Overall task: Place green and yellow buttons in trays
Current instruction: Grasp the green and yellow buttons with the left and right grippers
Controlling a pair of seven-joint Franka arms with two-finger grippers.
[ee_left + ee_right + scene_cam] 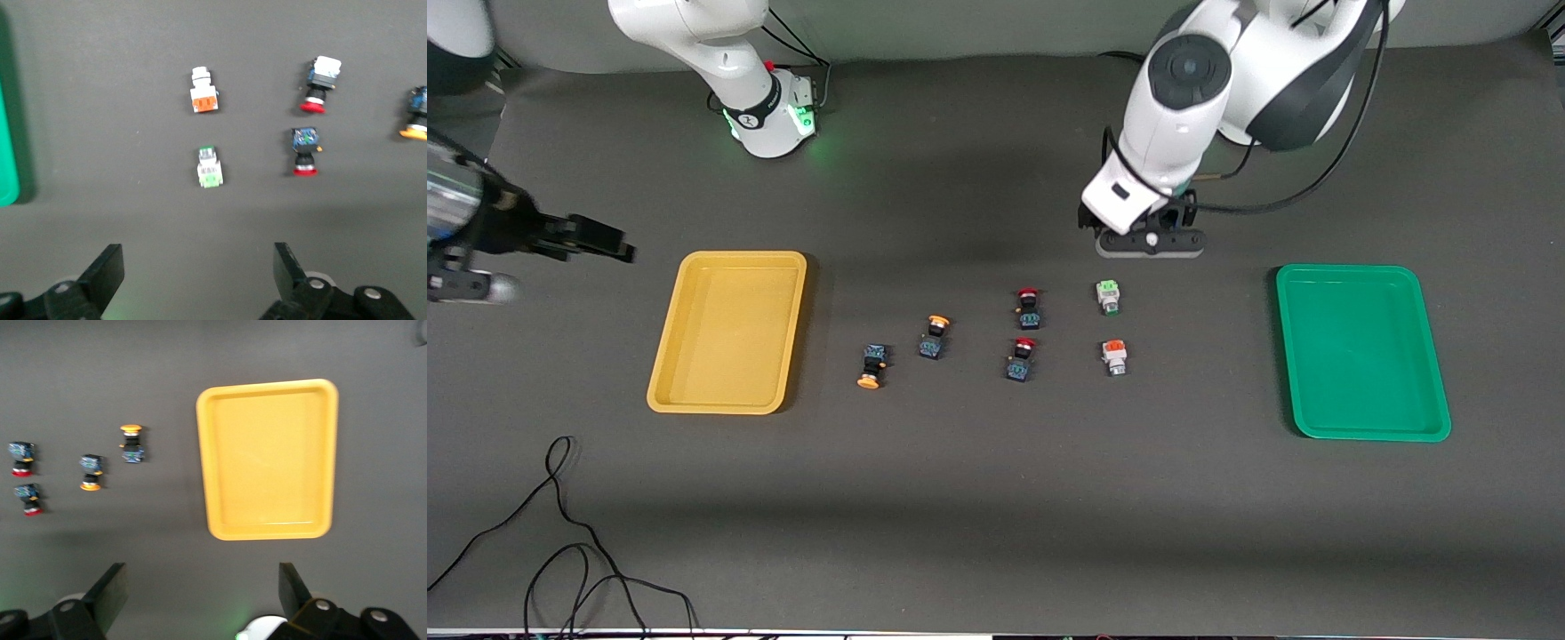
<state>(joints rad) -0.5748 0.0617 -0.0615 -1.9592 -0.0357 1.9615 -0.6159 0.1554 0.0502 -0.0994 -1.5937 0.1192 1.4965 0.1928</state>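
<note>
Front view: six switches [1022, 333] lie between two trays [729, 409]; left gripper [1152, 240] and right gripper [596, 238] gape wide, holding nothing.

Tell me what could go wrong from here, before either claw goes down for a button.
1. The red-capped switches sit close beside the green-topped button and orange-topped button; the open left claw might bump or grab one.
2. The yellow-capped buttons lie on their sides, so they may roll or slip in a pinch.
3. Both trays, yellow tray and green tray, are empty; the orange top invites a wrong sort.
</note>
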